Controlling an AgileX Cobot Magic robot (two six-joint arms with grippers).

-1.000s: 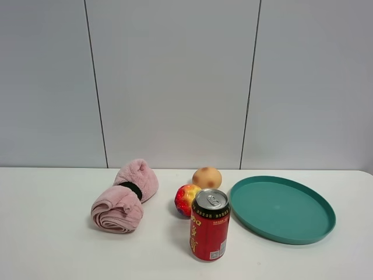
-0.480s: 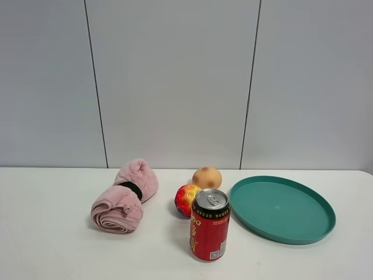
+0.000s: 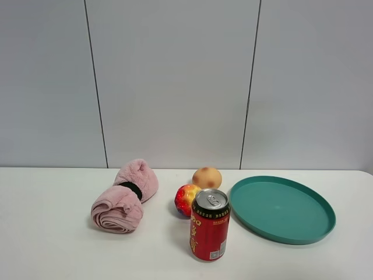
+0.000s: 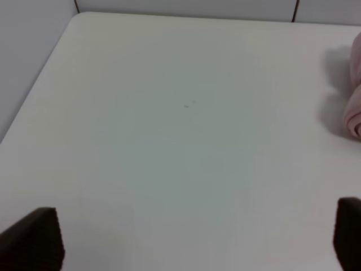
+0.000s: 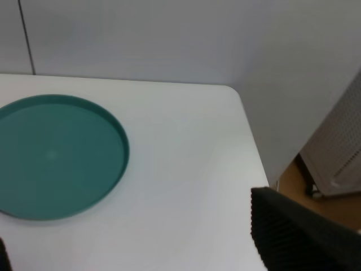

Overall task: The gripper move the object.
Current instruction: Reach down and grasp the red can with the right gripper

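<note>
Fingers [image 4: 31,240] of our left gripper [image 4: 189,240] stand wide apart, one dark blocky tip at each opposite edge of the left wrist view. They hold nothing, and only bare white table [image 4: 169,113] lies under the gap. Beyond them, off to one side, the edge of a rolled pink towel [image 4: 355,116] shows, well apart from the tips.

Our right gripper [image 5: 130,231] is spread wide too. One ribbed black finger [image 5: 293,237] fills a corner of the right wrist view and a thin dark sliver of the other shows at the opposite edge, with only tabletop between them. Past this gripper a round teal plate [image 5: 121,144] lies flat near the table's corner. Beyond that corner we see a grey perforated panel [image 5: 338,147] above a brownish floor.

From the high camera we find the can [image 3: 210,224], red with yellow lettering, standing upright near the table's front edge around the middle, its silver top and pull tab facing up. Neither gripper touches it.

A red-yellow ball [image 3: 184,197] sits just behind the can and is partly hidden by it. A tan round fruit [image 3: 207,177] sits further back, close to the ball. The plate's rim lies near the can's right side but apart from it. The towel, cinched by a black band [image 3: 132,189], lies off to the can's left with open table between them.
</note>
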